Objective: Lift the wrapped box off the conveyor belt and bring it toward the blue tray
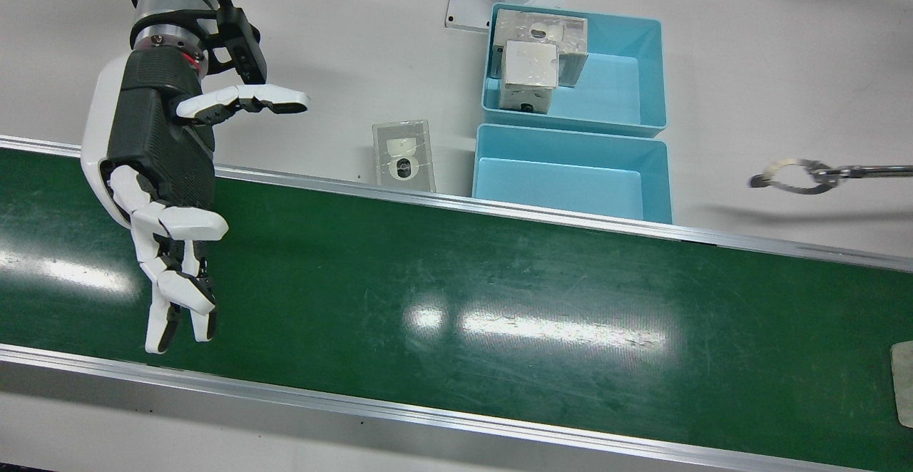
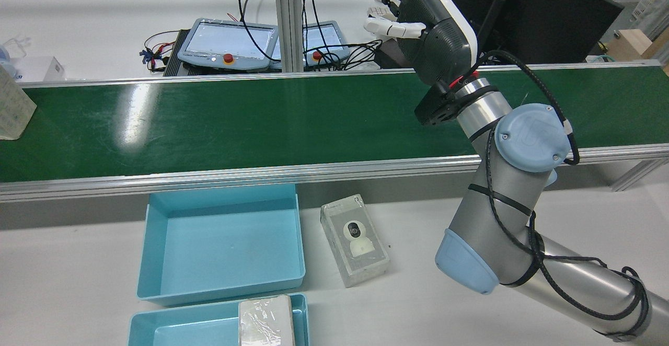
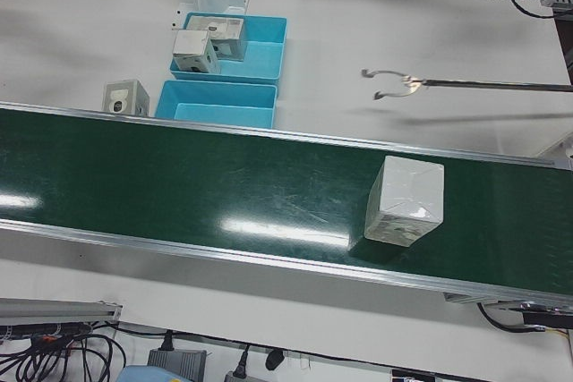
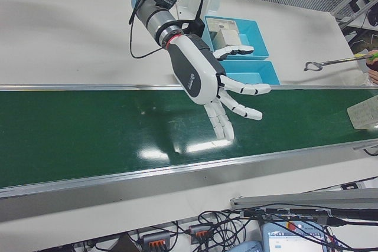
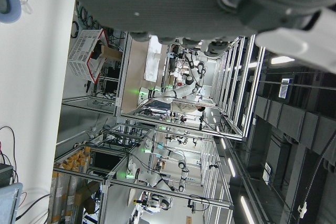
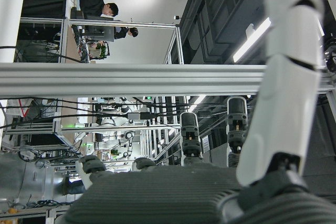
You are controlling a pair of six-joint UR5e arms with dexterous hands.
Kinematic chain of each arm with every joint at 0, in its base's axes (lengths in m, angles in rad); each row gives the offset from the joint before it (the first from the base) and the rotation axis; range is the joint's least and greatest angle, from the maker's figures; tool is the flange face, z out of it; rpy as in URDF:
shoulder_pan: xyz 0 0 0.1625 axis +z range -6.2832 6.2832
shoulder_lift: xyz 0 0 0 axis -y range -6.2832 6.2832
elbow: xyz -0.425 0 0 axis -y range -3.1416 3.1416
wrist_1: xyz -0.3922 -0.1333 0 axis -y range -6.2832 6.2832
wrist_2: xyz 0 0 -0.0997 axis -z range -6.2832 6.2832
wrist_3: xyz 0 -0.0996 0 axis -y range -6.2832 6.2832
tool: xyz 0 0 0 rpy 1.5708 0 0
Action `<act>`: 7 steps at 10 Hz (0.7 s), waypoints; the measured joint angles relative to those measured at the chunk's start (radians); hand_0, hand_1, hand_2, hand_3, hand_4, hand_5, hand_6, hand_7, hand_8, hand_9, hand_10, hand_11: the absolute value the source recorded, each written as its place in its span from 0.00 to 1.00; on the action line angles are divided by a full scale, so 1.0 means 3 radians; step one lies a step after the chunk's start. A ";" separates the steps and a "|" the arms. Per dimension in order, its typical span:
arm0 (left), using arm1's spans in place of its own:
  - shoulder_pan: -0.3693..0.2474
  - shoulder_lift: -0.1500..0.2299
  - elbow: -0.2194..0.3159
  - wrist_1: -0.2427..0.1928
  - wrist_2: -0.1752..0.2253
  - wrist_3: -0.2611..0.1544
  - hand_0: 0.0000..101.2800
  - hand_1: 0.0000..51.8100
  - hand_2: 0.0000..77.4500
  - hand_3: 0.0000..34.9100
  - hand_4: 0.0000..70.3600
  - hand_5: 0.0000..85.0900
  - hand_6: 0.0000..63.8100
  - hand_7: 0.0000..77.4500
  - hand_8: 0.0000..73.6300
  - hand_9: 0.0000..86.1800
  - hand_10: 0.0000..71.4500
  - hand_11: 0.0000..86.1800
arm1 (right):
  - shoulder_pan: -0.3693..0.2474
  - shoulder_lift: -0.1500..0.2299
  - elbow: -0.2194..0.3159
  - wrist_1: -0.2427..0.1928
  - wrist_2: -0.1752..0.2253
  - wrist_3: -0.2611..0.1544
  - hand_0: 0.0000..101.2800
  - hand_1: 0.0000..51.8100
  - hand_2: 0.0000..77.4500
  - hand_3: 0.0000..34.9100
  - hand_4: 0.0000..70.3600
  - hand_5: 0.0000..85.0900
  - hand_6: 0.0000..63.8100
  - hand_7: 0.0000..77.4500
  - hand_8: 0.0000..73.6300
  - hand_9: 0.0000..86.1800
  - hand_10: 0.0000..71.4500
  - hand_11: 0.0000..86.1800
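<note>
The right hand (image 1: 153,172) had its fingers (image 4: 236,107) spread wide and held nothing, hovering palm-out above the green conveyor belt (image 1: 442,301). The left hand (image 5: 210,3) showed only in its own camera (a sliver of palm); whether it was open could not be told. The wrapped box (image 3: 405,200) stood on the belt, well apart from the empty blue tray (image 1: 570,172) beside the belt on the white table (image 1: 749,73).

White table (image 1: 749,65) — two blue trays (image 1: 570,172), clear camera box (image 1: 404,156) (flat), conveyor belt (image 1: 499,294).
</note>
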 joint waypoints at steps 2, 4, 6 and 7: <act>0.0000 0.0000 0.0000 0.0000 0.0000 0.0000 0.00 0.00 0.01 0.00 0.00 0.01 0.00 0.01 0.01 0.00 0.00 0.00 | 0.0033 -0.0047 0.0031 -0.0010 -0.0017 -0.0001 0.45 0.23 0.23 0.85 0.36 0.26 0.00 0.25 0.00 0.02 0.04 0.04; 0.0000 0.0000 0.0000 0.0000 0.0000 0.0000 0.00 0.00 0.01 0.00 0.00 0.01 0.00 0.01 0.01 0.01 0.00 0.00 | 0.0006 -0.0060 0.0117 -0.0022 -0.0022 -0.0005 0.45 0.24 0.25 0.86 0.36 0.28 0.00 0.25 0.00 0.03 0.04 0.04; 0.0000 0.0000 0.0000 0.0000 0.0000 0.0000 0.00 0.00 0.01 0.00 0.00 0.01 0.00 0.01 0.01 0.00 0.01 0.00 | -0.0043 -0.0042 0.0291 -0.0090 -0.0205 -0.0135 0.49 0.37 0.25 0.85 0.32 0.41 0.00 0.20 0.00 0.03 0.04 0.05; 0.0000 0.0000 0.0000 0.0000 0.0000 0.0000 0.00 0.00 0.01 0.00 0.00 0.01 0.00 0.01 0.01 0.01 0.01 0.00 | 0.0030 -0.0021 0.0362 -0.0276 -0.0547 -0.0222 0.47 0.19 0.19 0.85 0.29 0.40 0.00 0.20 0.00 0.03 0.04 0.05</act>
